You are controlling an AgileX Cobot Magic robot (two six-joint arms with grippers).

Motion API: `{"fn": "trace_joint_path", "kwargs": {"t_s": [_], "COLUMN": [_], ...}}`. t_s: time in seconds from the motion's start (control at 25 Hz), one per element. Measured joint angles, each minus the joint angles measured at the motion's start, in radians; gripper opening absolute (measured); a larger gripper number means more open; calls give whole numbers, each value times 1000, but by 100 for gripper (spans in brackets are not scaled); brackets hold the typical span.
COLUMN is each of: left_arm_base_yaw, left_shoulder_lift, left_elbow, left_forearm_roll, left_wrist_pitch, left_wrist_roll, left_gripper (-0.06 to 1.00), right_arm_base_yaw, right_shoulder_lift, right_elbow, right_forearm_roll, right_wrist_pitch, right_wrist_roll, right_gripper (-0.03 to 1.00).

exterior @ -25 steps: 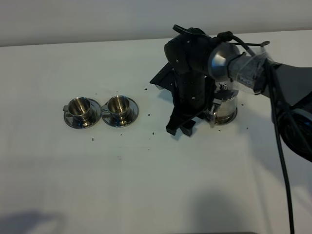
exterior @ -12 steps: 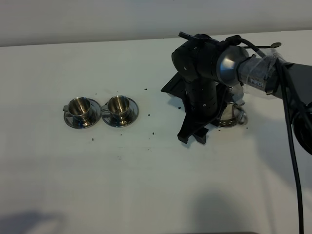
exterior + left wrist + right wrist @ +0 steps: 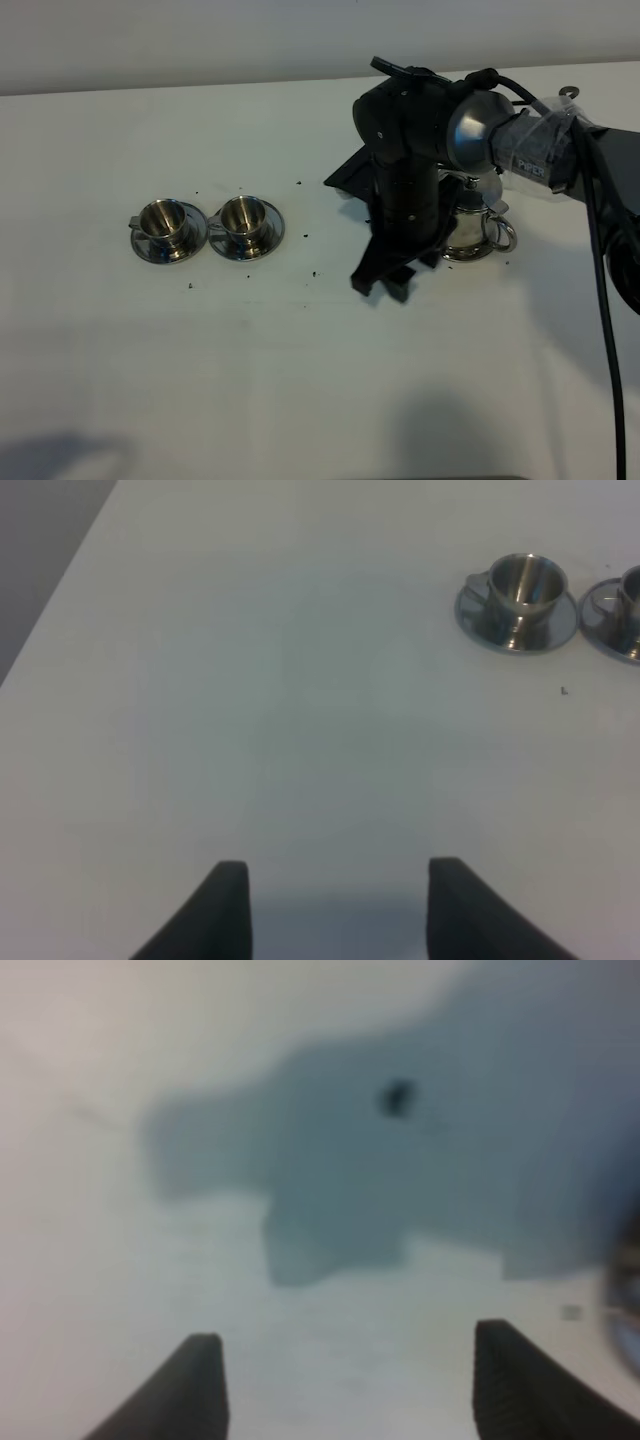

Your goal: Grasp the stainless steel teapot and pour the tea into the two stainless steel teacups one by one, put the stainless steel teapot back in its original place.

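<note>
The stainless steel teapot (image 3: 468,224) stands on the white table at the right, partly hidden behind my right arm, its loop handle (image 3: 503,236) pointing right. My right gripper (image 3: 382,283) points down at the table just left of and in front of the teapot, open and empty; it also shows in the right wrist view (image 3: 350,1390) over bare table. The two stainless steel teacups stand on saucers at the left, one (image 3: 164,222) beside the other (image 3: 243,218). My left gripper (image 3: 338,910) is open and empty, well short of the nearer cup (image 3: 520,586).
Small dark specks (image 3: 315,271) are scattered on the white table (image 3: 300,380) between the cups and the teapot. The right arm's black cable (image 3: 600,330) hangs down at the right edge. The table's far edge runs along the top.
My right arm swung right, then its gripper moved slightly left and toward the front. The teapot's loop handle now shows on its right. The cups have not moved.
</note>
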Motion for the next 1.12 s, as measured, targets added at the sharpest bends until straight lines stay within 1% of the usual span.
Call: {"fn": "trace_joint_path", "kwargs": {"t_s": [0.12, 0.2, 0.24, 0.36, 0.44, 0.56, 0.8, 0.92, 0.96, 1.12], "left_arm_base_yaw": [0, 0, 0, 0, 0, 0, 0, 0, 0, 0], "left_shoulder_lift": [0, 0, 0, 0, 0, 0, 0, 0, 0, 0], "left_elbow": [0, 0, 0, 0, 0, 0, 0, 0, 0, 0], "left_forearm_roll": [0, 0, 0, 0, 0, 0, 0, 0, 0, 0], "left_wrist_pitch": [0, 0, 0, 0, 1, 1, 1, 1, 1, 1], "left_wrist_roll": [0, -1, -1, -1, -2, -2, -2, -2, -2, -2], "left_gripper": [44, 44, 44, 44, 44, 44, 44, 44, 44, 44], "right_arm_base_yaw": [31, 45, 46, 37, 14, -31, -120, -165, -181, -240], "right_shoulder_lift": [-55, -102, -128, -189, -217, -245, -325, -348, -349, -351], "right_elbow": [0, 0, 0, 0, 0, 12, 162, 204, 214, 260], "right_forearm_roll": [51, 61, 56, -13, -47, -56, -63, -65, -65, -62], "right_wrist_pitch": [0, 0, 0, 0, 0, -3, 0, 1, -7, -92], "right_wrist_roll": [-19, -22, -17, 39, 61, 68, 67, 49, 37, -28], "right_gripper": [51, 51, 51, 50, 50, 50, 50, 50, 50, 50]}}
